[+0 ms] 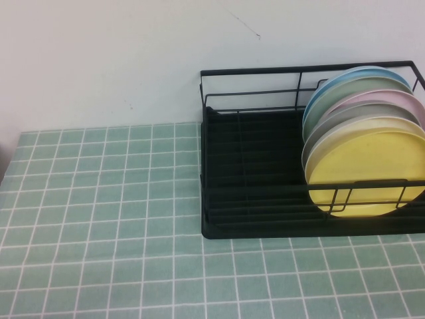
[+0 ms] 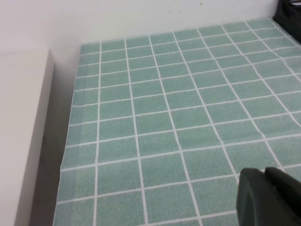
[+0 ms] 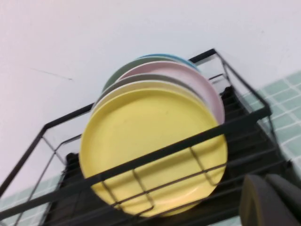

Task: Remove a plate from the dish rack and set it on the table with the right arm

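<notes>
While the yellow plate (image 1: pixel 364 174) stood in the dish rack (image 1: pixel 252 173), the right hand (image 3: pixel 270 200) — closed, empty — hovered near; left hand (image 2: pixel 268 197) — grip unclear.

The left gripper (image 2: pixel 269 197) hangs low over the pale-green tiled table (image 2: pixel 178 113), a white wall behind, a black corner of the dish rack (image 2: pixel 290 12) just beyond.
</notes>
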